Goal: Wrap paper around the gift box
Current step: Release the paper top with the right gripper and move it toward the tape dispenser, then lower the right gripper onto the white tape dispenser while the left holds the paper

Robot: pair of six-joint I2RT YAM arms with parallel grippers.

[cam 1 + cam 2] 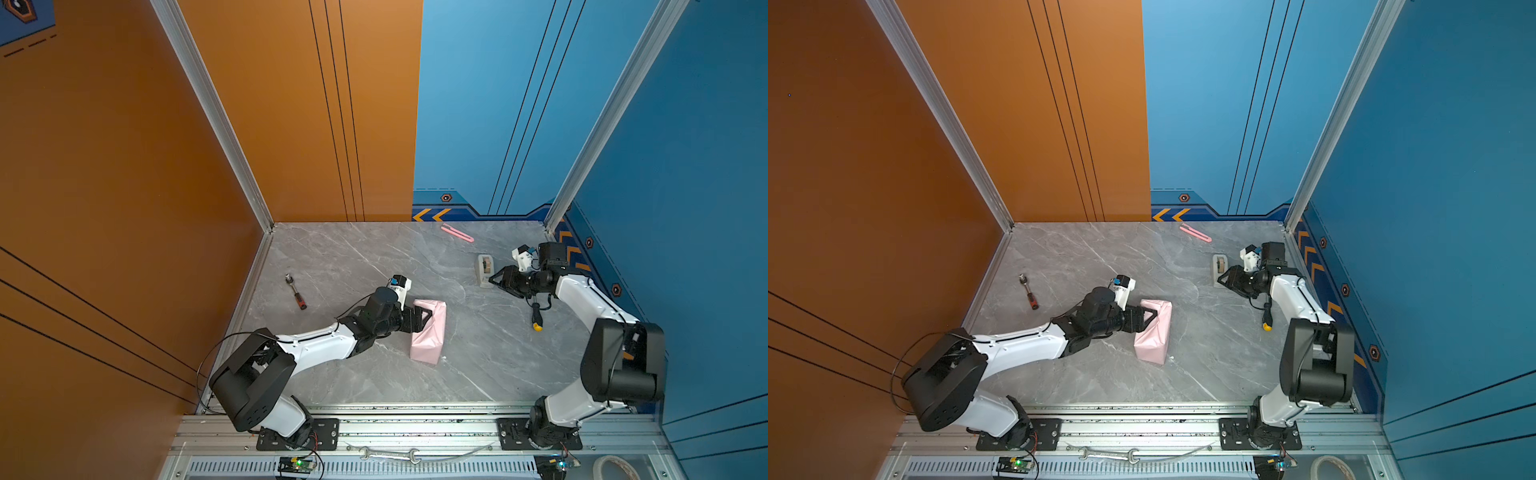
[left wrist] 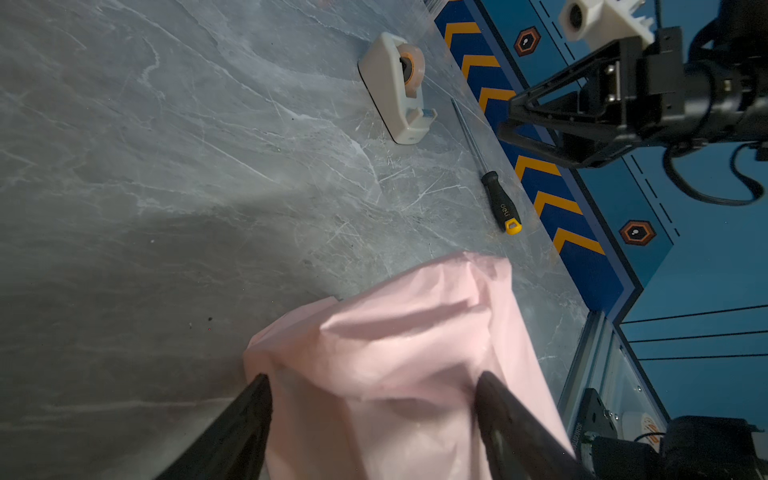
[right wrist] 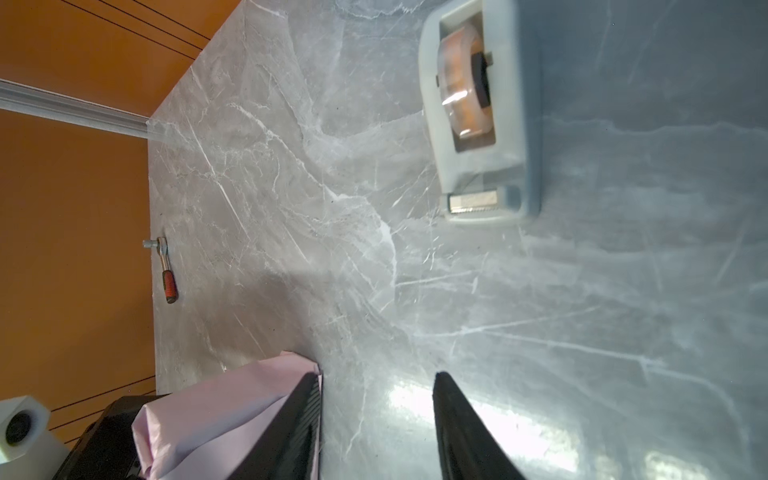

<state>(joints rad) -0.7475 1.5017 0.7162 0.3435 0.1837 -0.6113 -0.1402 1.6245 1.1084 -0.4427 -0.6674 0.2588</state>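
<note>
The gift box is hidden inside the pale pink paper [image 1: 432,340] [image 1: 1154,340], which forms a creased parcel lying mid-table. My left gripper [image 1: 426,319] [image 1: 1148,318] reaches in from the left at the parcel's far end. In the left wrist view the left gripper [image 2: 372,377] has its jaws set wide, one on each side of the paper [image 2: 395,332], both touching it. My right gripper [image 1: 498,284] [image 1: 1223,280] hovers at the back right beside the tape dispenser [image 1: 484,270], well away from the parcel. In the right wrist view the right gripper [image 3: 377,375] is open over bare table.
The beige tape dispenser [image 3: 482,116] [image 2: 395,87] stands near the right wall. A pink cutter [image 1: 457,232] lies at the back. A black-and-yellow screwdriver [image 1: 537,318] lies under the right arm. A red-handled ratchet [image 1: 296,291] lies at the left. A spanner [image 1: 388,454] rests on the front rail.
</note>
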